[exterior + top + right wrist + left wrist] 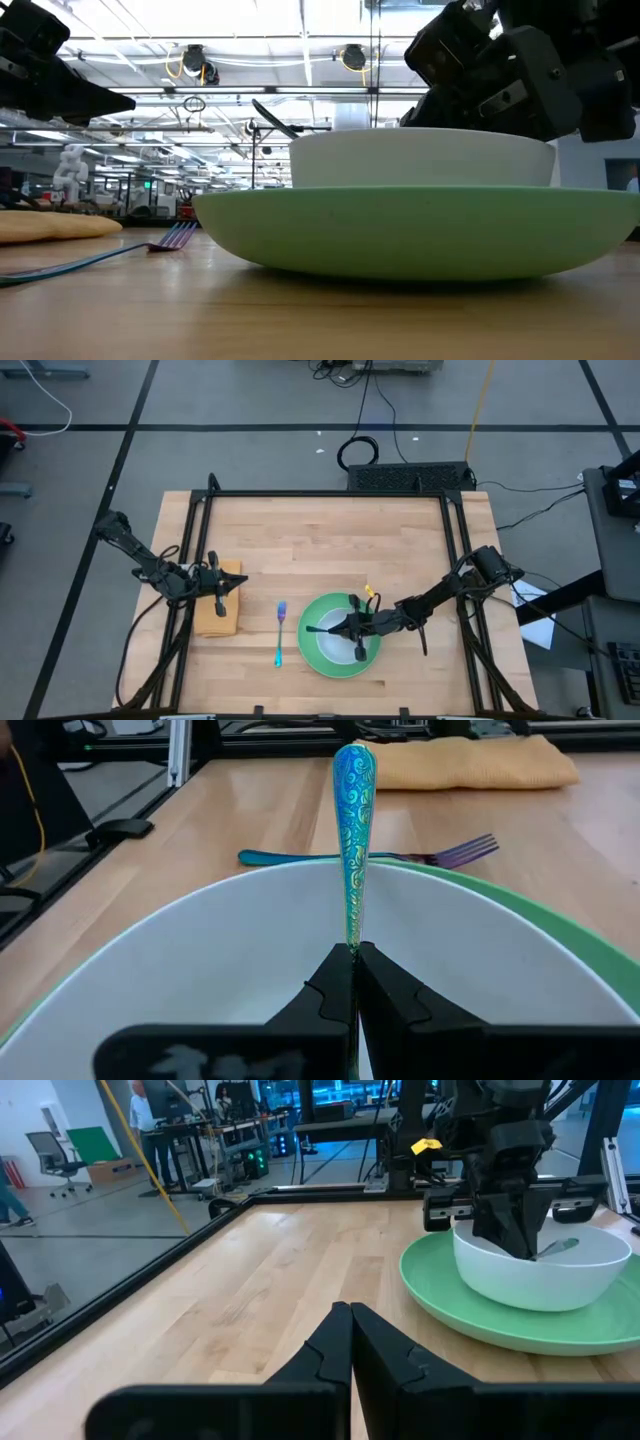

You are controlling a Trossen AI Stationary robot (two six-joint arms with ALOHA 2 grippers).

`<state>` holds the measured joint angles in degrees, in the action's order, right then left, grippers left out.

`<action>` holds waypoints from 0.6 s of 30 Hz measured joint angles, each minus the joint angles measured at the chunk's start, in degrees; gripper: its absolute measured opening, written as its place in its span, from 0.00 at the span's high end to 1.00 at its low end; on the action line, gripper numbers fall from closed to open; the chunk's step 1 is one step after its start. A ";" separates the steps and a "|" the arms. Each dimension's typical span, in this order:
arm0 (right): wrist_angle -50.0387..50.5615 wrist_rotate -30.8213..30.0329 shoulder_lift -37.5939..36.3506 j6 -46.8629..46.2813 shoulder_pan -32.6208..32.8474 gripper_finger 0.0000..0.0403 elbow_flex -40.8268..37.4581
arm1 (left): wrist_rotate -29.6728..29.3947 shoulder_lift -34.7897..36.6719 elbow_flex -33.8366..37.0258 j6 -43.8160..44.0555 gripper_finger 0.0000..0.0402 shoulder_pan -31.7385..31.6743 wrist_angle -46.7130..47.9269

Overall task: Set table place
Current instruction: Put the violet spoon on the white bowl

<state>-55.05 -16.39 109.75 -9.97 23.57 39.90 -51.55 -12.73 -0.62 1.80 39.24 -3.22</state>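
A green plate (318, 660) lies on the table (330, 540) near its front edge, with a white bowl (420, 160) standing on it. My right gripper (352, 970) reaches over the bowl from the table's right and is shut on a blue-handled spoon (355, 820). To the plate's left a blue-handled fork (280, 632) lies flat on the wood. Farther left is a tan folded cloth (222, 618). My left gripper (220, 588) hovers shut above the cloth's far part and touches nothing. My right gripper pinches the spoon's handle (354, 935) between its two fingers, well back from the handle's broad free end (355, 765). The fingers come from the table's right, slanting slightly down, and lie along the handle. The handle sticks out past them toward the left, rising; the spoon's metal end (556, 1248) shows inside the bowl.
A black metal frame (330, 493) edges the table. Bare wood lies beyond the plate toward the far edge and between the fork and the cloth. Cables and a dark box (410, 475) sit on the floor behind the table.
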 joint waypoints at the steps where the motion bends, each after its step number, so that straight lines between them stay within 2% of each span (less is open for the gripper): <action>1: 0.00 0.03 0.00 0.36 0.00 1.00 0.00 | 0.00 0.00 0.00 0.00 0.98 0.00 0.01; 12: 0.71 0.16 0.09 3.76 0.02 1.00 0.23 | 0.00 0.00 0.00 -0.07 0.98 0.00 0.02; 18: 8.34 1.72 0.04 3.28 -0.21 1.00 4.93 | 0.00 0.00 0.00 -0.07 0.98 0.00 0.00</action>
<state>-46.71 -14.68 109.80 -6.70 23.37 44.83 -51.55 -12.73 -0.62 1.74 39.24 -3.22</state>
